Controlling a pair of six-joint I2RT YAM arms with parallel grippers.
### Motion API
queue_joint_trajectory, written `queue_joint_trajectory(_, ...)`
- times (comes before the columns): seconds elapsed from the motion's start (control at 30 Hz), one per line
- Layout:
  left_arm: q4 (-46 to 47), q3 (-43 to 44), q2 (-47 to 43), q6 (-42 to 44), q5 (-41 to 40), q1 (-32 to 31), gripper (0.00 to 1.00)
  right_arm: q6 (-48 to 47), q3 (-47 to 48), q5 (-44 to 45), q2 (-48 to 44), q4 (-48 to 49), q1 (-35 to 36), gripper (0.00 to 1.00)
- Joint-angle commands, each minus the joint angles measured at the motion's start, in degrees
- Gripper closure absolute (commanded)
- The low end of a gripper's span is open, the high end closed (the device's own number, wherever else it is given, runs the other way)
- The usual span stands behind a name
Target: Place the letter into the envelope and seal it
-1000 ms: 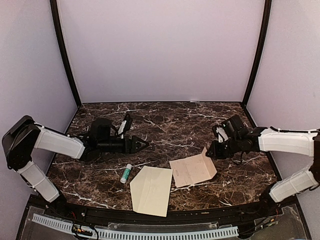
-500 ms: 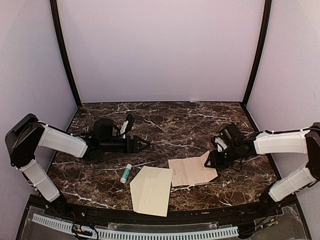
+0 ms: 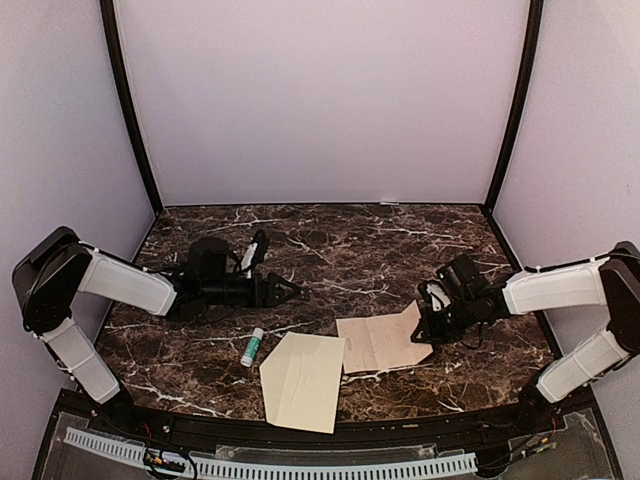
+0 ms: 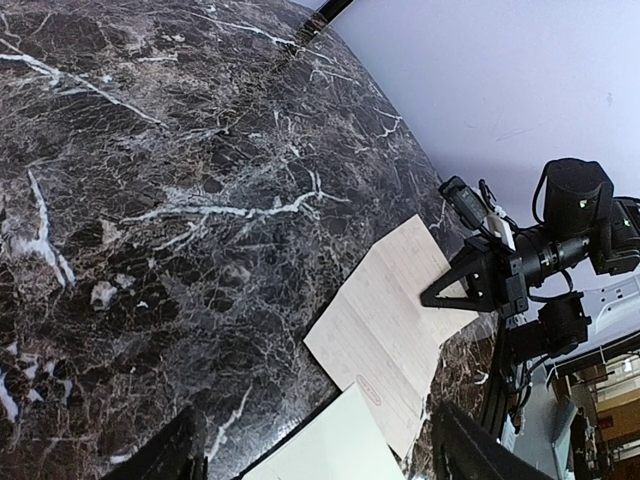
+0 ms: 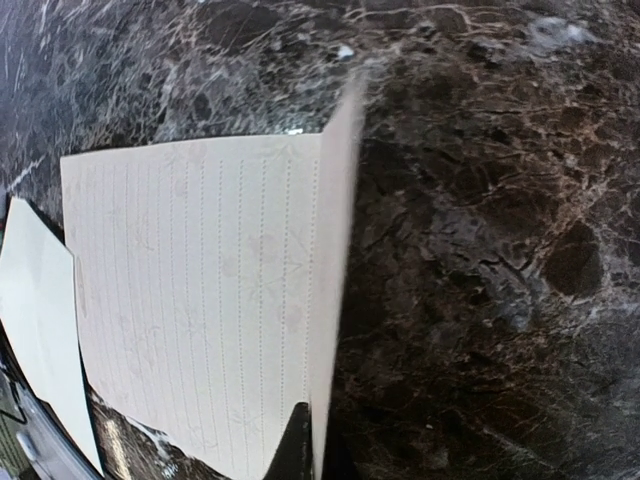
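Right fingers (image 3: pixel 428 320) pinched shut on the raised right edge of the letter (image 3: pixel 380 343); letter lies near centre-right on the bench (image 3: pixel 350 250), touching the envelope (image 3: pixel 303 380) on its left; left fingers (image 4: pixel 175 455) spread wide, empty; a pull could slip, crease or tear the thin sheet, or drag the envelope.

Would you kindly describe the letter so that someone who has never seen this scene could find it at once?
On the dark marble table, look along the near edge, right of centre, where two papers lie side by side. The letter is the right-hand one, its right edge held up by the right end effector; unlike the paler cream envelope beside it, it is tan and lined.
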Motion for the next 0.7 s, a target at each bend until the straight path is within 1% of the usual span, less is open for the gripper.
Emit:
queue_joint_trajectory(0.0,1.1,1.3,-0.2,-0.2,1.1,-0.8,0.24,-0.6,0.8,0.1,-0.2,1.9,0.3,1.0)
queue_joint_trajectory(0.17,0.8,2.6,-1.5,1.1,2.5,-0.8,0.24,-1.8,6.2,2.7,-3.4,0.0,0.4,1.0)
queue_joint_trajectory(0.3,0.2,3.9,-3.7,3.0,3.2,-0.8,0.24,-3.3,10.1,1.6,-7.3,-0.1,0.3,1.0)
queue_joint_trajectory(0.53,-1.3,5.5,-8.5,7.9,2.9,0.3,0.22,-5.2,17.0,-4.7,-10.9,-0.7,0.3,1.0)
queue_joint_trajectory(0.67,2.1,4.8,-10.3,6.4,7.7,4.0,0.21,-5.3,21.1,-8.4,-12.4,-0.8,0.4,1.0)
